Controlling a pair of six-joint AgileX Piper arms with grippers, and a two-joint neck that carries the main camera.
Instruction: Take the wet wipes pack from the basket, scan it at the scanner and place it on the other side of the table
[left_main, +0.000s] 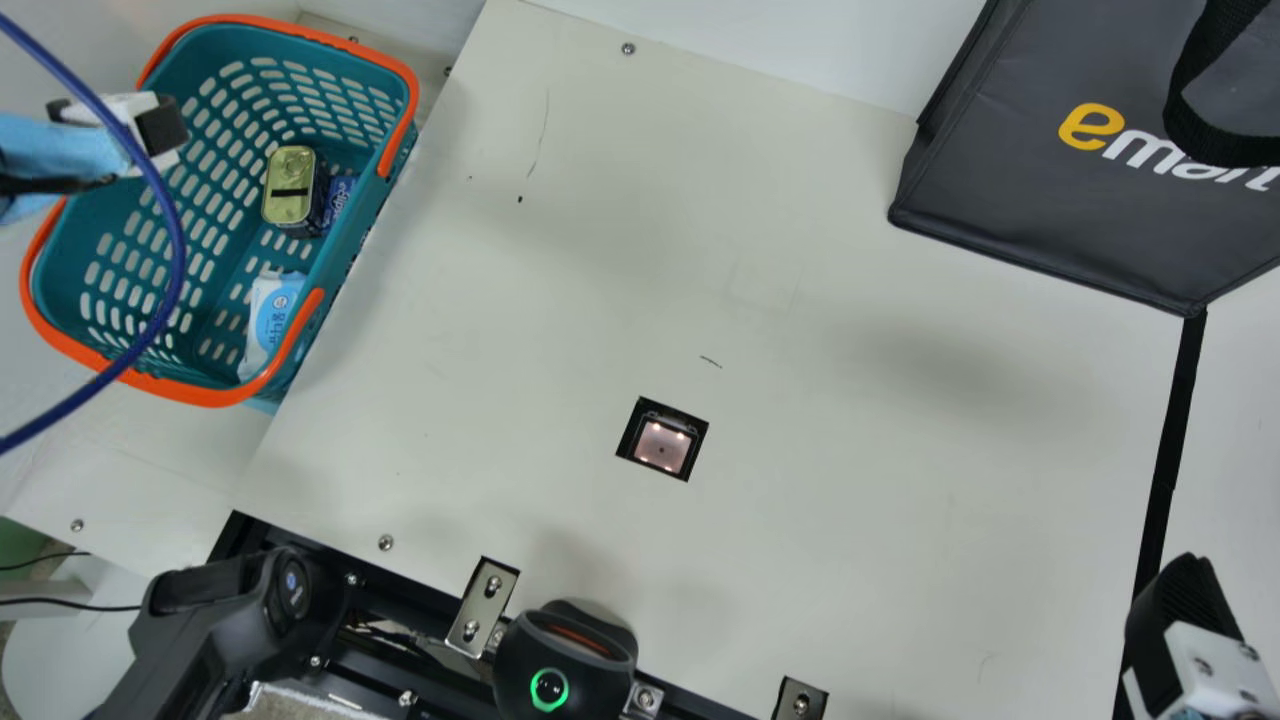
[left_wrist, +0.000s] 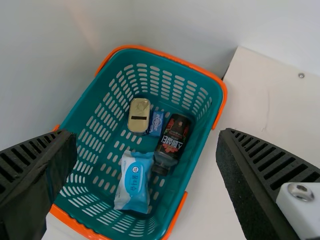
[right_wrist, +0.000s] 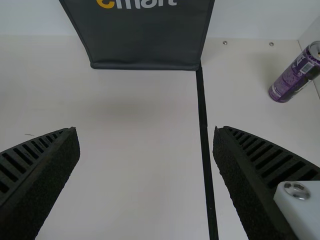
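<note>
In the main view my left gripper (left_main: 160, 125) is over the teal basket (left_main: 345, 285), and my right gripper (left_main: 1185, 610) is at the table's right. The white and blue wet wipes pack (left_main: 270, 318) lies inside the basket at its near end. From the left wrist, the same wipes pack (left_wrist: 134, 181) rests on the basket floor, below and between the wide-apart fingers of my left gripper (left_wrist: 145, 165). My right gripper (right_wrist: 145, 165) is open above bare table with nothing between its fingers. The scanner window (left_main: 662, 445) is set into the tabletop.
Also in the basket are a gold-lidded can (left_wrist: 139, 116), a small blue pack (left_wrist: 156, 123) and a dark bottle (left_wrist: 172, 142). A dark bag (left_main: 1040, 180) stands at the back right, a purple can (right_wrist: 295, 75) beyond the black strip. A black handheld device (left_main: 565, 660) sits at the front edge.
</note>
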